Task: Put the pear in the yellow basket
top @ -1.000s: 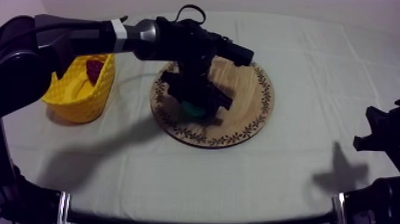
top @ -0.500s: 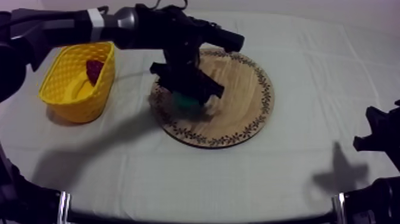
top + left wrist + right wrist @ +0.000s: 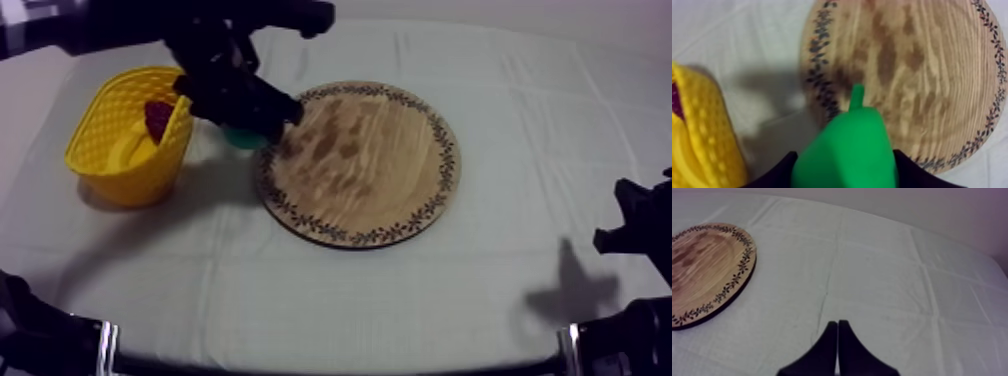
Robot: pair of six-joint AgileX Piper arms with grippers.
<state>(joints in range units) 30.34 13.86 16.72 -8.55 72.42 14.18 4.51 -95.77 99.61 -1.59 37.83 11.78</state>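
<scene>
The green pear hangs above the cloth between the round wooden board and the yellow basket, just past the board's left rim. My left gripper is shut on it. In the left wrist view the pear sits stem forward between black fingers, with the board beyond it and the basket close beside it. My right gripper is shut on nothing, its fingers together as a narrow wedge over bare cloth. It rests at the table's right edge.
A small red fruit lies inside the basket against its right wall. The board's top carries nothing. The board's rim lies well off to the side of my right gripper. Cloth stretches between board and right arm.
My left gripper has lifted the pear off the board and carried it left and back, from the board's left part to just beyond its rim, toward the basket. The right arm is unmoved.
</scene>
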